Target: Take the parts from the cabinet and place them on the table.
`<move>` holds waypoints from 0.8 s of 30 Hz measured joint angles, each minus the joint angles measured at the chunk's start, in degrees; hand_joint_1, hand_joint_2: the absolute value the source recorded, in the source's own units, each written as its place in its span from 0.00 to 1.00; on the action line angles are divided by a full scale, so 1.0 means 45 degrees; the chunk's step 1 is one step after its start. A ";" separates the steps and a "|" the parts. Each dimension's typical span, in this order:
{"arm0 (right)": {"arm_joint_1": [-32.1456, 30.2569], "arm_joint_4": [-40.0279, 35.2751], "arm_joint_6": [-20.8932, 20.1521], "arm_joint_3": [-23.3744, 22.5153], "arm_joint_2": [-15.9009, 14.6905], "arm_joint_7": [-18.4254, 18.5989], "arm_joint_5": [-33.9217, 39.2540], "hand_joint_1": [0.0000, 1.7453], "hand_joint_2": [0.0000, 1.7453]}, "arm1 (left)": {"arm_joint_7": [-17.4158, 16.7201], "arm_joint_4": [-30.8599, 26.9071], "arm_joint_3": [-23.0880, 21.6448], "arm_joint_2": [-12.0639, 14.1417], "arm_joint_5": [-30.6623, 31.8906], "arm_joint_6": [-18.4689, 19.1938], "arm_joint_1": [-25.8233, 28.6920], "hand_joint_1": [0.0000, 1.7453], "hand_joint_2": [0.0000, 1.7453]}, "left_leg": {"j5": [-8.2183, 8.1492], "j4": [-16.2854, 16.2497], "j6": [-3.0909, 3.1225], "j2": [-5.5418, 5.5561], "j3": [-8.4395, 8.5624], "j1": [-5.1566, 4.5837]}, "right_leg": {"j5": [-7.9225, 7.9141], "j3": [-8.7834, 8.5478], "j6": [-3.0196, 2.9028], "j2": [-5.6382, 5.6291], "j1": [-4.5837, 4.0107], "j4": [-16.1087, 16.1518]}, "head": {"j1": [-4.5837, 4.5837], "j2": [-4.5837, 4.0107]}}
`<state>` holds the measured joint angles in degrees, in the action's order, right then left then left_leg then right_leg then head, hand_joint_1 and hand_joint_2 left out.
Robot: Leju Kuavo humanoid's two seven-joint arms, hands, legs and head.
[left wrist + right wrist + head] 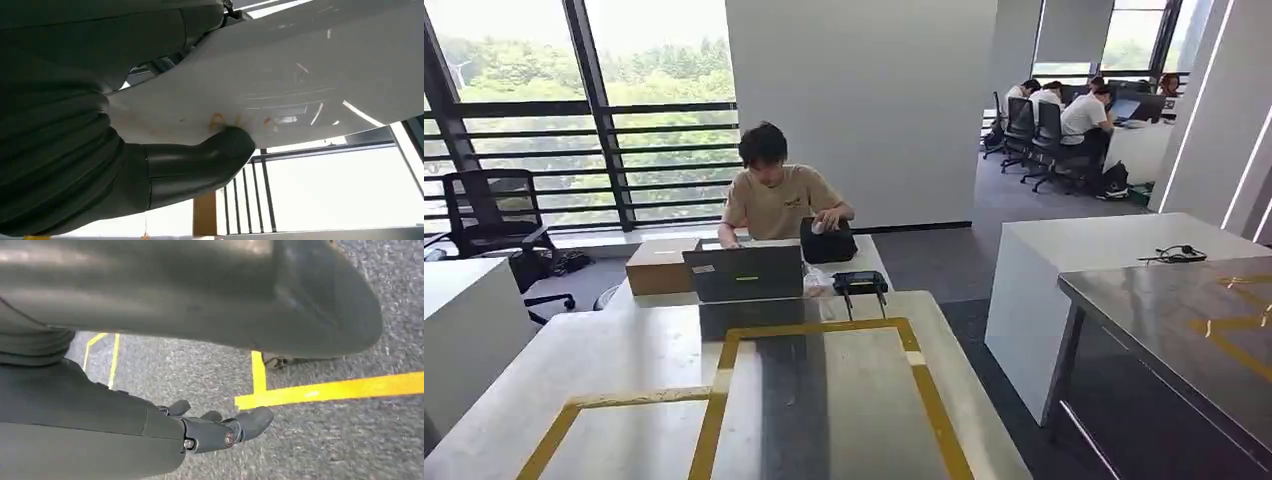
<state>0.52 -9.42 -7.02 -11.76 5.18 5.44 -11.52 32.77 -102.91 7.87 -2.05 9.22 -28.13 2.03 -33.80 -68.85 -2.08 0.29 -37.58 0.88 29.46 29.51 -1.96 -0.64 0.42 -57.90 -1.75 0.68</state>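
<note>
A pale table [654, 360] marked with yellow tape [924, 390] stands right in front of me in the head view. My left hand [200, 160] appears in the left wrist view as a thick grey thumb beside a white glossy surface [300, 75]; its fingers are hidden, so I cannot tell whether it holds anything. My right hand [215, 427] hangs above grey carpet in the right wrist view, its dark fingers loosely apart with nothing in them.
A person [776, 195] sits at the table's far end behind a laptop [744, 272], a cardboard box [659, 268] and a black bag [827, 243]. A white counter [1114, 250] and a dark steel table [1184, 320] stand to the right. Yellow floor tape [325, 389] crosses the carpet.
</note>
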 joint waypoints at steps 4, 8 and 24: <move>0.0035 0.0000 0.0044 0.0000 -0.0019 -0.0102 -0.0078 0.00 0.00 | -0.0794 0.1742 0.0431 0.0576 -0.0175 0.0180 -0.1026 1.00 1.00 | 0.1687 0.1944 0.0163 -0.0020 0.0451 0.0059 | 0.0379 -0.0154 0.0325 -0.0002 -0.0027 -0.0136 | -0.0010 -0.0005; 0.0084 -0.0005 -0.0015 0.0000 -0.0029 -0.0146 -0.0112 0.00 0.00 | -0.1707 0.6688 0.0762 0.2207 0.0430 0.0170 -0.4467 1.00 1.00 | 0.1877 0.1952 0.0448 0.0087 0.0349 0.0125 | 0.0588 -0.0087 0.0504 0.0038 -0.0003 -0.0340 | 0.0053 0.0019; -0.0032 -0.0005 -0.0121 -0.0034 -0.0155 -0.0039 -0.0611 0.00 0.00 | -0.4836 1.8092 -0.3505 0.3730 0.8926 -0.0946 -1.1732 1.00 1.00 | 0.1494 0.1956 0.0189 -0.0104 0.0631 -0.0097 | -0.0887 0.0869 -0.0061 0.0186 -0.0176 0.0243 | 0.0059 0.0019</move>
<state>0.38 -9.44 -7.56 -11.91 4.48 5.27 -14.27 11.01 -21.49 -7.90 14.73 49.39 -32.39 -50.76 -27.07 -60.04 -1.23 -0.18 -34.75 0.45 25.47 33.42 -2.24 0.20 -0.37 -56.80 -1.48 0.77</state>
